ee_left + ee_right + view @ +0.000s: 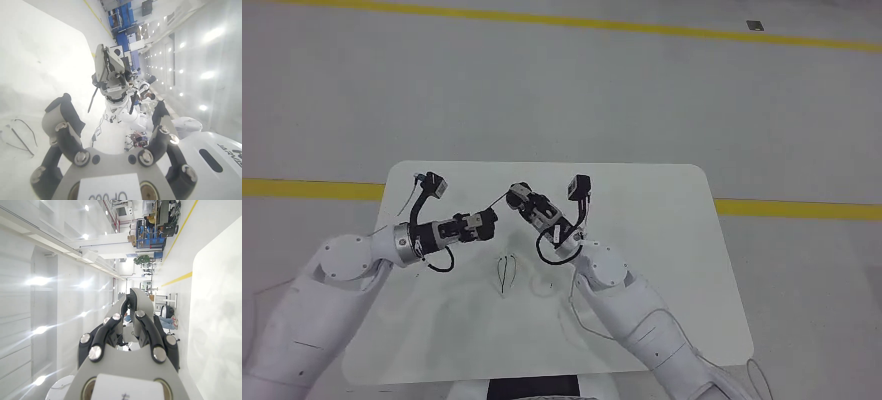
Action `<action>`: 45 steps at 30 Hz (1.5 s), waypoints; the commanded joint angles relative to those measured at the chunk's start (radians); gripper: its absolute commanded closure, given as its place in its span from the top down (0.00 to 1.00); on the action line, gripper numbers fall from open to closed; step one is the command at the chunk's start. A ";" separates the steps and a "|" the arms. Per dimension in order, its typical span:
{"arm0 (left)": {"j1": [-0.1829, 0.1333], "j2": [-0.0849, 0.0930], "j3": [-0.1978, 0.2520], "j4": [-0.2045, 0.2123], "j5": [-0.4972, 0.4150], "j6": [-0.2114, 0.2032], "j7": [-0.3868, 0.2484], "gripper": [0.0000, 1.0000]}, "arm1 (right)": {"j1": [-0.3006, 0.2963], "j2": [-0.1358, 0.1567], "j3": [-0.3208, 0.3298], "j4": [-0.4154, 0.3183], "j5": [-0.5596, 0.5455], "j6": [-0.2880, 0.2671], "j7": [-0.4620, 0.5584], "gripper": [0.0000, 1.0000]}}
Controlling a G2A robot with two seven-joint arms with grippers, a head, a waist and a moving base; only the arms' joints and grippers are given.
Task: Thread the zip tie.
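**Zip tie pinched in the right fingers, left fingers spread**

1. Locate the right gripper (517,192) above the table (662,220), at about 11 o'clock from the table's centre in the top view. Its fingers (139,298) are pressed together. In the left wrist view you see the same gripper (103,51) farther off, pinching a black zip tie (94,95) between them.

2. Check the zip tie. It is held clear of the table. One end is clamped in the right fingers. The free strip runs out past the gripper body and slants toward the left gripper. In the top view it appears as a thin dark line (500,203) between the two grippers. The pinch point itself is covered there by the right fingers.

3. Locate the left gripper (485,222) at about 8 o'clock from the right one, near it. Its fingers (62,111) are spread wide and hold nothing. In its own wrist view (112,100), the free end of the tie shows between them, farther off and not touching either finger.

4. Note the surroundings. Several loose zip ties (505,272) lie flat on the table at 6 o'clock from the grippers, well below the held tie. You also see them at the edge of the left wrist view (22,141). Just beside them, at 3 o'clock, sits a small white round item (542,287). What it is cannot be told.
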 commanded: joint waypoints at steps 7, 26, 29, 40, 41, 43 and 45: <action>0.032 -0.017 0.012 0.025 -0.098 -0.001 0.072 1.00 | -0.048 -0.010 0.007 -0.041 0.024 -0.020 -0.083 0.00; 0.013 -0.066 0.023 0.077 -0.136 0.001 0.085 1.00 | -0.078 -0.030 -0.029 -0.053 0.008 0.006 -0.127 0.00; 0.016 -0.067 0.027 0.070 -0.135 0.000 0.111 1.00 | -0.084 -0.028 -0.023 -0.072 -0.050 0.024 -0.141 0.00; 0.013 -0.062 0.018 0.068 -0.144 -0.001 0.102 1.00 | -0.110 -0.021 0.012 -0.124 -0.170 0.095 -0.173 0.00; 0.013 -0.062 0.018 0.067 -0.145 -0.001 0.101 0.95 | -0.112 -0.020 0.015 -0.127 -0.178 0.101 -0.174 0.00; 0.012 -0.061 0.017 0.067 -0.147 -0.001 0.098 0.81 | -0.117 -0.020 0.020 -0.131 -0.189 0.111 -0.175 0.00; 0.011 -0.061 0.016 0.068 -0.149 -0.001 0.095 0.73 | -0.120 -0.020 0.024 -0.133 -0.193 0.117 -0.175 0.00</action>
